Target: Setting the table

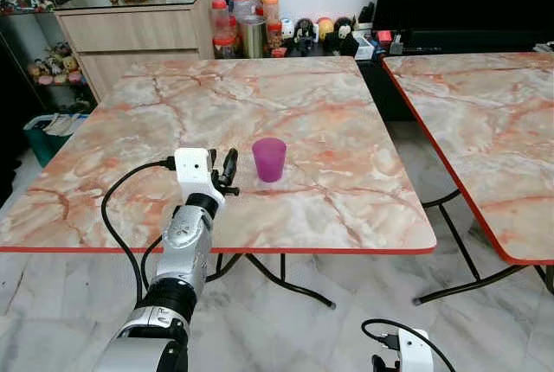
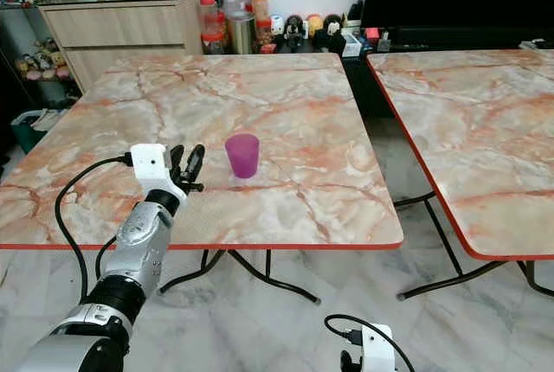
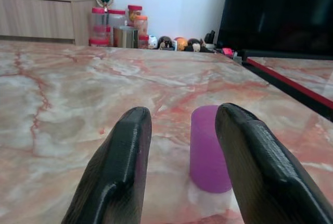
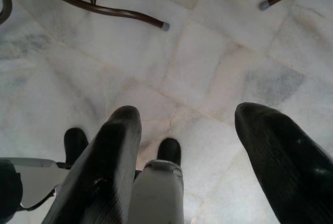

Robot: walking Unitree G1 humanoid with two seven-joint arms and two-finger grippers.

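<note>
Standing upright on our marble table (image 1: 346, 130), the purple cup (image 1: 269, 159) sits back from the front edge. Our left gripper (image 1: 222, 170) hovers just beside it, fingers spread. Our right gripper (image 4: 182, 146) hangs open over the floor.

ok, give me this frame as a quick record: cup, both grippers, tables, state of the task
cup: purple, upright on the near marble table, alone there
left gripper: open, low over the table, just left of the cup, not touching it; the wrist view shows the cup ahead between the fingers
right gripper: open, hanging idle, pointing at the tile floor
second table: to the right, separated by a gap
background: jars by the wall, cabinet
task state: cup not grasped
</note>
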